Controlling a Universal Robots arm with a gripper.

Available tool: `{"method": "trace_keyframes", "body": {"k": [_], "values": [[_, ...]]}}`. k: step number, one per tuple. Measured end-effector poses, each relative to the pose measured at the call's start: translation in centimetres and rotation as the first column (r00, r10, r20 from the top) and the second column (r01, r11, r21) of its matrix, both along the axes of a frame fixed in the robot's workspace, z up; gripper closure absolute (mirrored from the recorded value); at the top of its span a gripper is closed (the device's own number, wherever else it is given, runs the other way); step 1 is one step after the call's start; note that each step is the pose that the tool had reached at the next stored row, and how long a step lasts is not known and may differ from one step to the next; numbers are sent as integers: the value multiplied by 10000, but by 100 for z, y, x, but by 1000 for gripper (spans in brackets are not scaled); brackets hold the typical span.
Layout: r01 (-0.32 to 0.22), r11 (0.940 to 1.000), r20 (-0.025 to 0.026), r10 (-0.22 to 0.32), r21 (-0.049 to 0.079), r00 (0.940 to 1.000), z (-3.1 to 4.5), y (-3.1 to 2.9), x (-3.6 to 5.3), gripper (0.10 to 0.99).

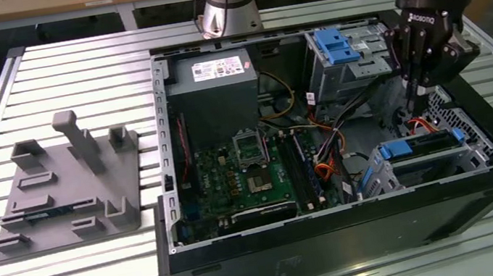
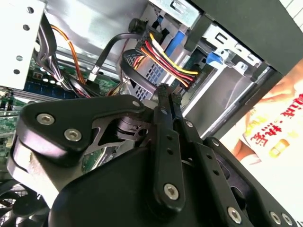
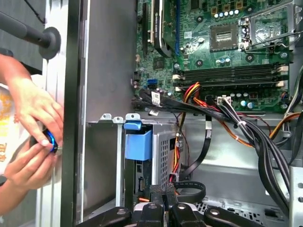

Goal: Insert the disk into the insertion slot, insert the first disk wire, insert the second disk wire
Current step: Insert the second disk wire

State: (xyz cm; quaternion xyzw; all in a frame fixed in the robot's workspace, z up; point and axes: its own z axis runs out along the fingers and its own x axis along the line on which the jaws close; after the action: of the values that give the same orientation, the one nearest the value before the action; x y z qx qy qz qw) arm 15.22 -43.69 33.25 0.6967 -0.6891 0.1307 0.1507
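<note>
The disk (image 1: 430, 152) lies inside the insertion slot (image 1: 477, 156), a grey perforated cage at the case's front corner on the exterior view's right, with its blue carrier rail (image 1: 395, 149) showing. In the first wrist view the blue rail (image 3: 138, 144) and the disk's connector end (image 3: 141, 178) face the case interior. My gripper (image 1: 415, 110) hangs just above the disk's wire end with its fingers nearly closed. A red, yellow and black wire bundle with a black plug (image 2: 163, 59) and a looped black cable (image 3: 191, 188) lie right at the fingertips (image 2: 163, 94). Whether anything is pinched cannot be made out.
A taller grey bay with a blue latch (image 1: 338, 44) stands behind the gripper. The motherboard (image 1: 242, 175) and power supply (image 1: 210, 92) take up the case's left half. A grey fixture (image 1: 63, 187) sits on the table at the exterior view's left. A person's hands (image 3: 28, 113) are outside the case wall.
</note>
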Motion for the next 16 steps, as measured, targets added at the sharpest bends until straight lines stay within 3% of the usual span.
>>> {"method": "trace_keyframes", "body": {"k": [6, 14, 16], "values": [[0, 9994, 0, 0, 339, 10000, 14, -99, -2, 941], [-1, 9955, -1, 1, 947, 10000, 20, -230, -8, 941], [0, 9949, 0, 0, 1008, 10000, 21, -266, -9, 941]]}}
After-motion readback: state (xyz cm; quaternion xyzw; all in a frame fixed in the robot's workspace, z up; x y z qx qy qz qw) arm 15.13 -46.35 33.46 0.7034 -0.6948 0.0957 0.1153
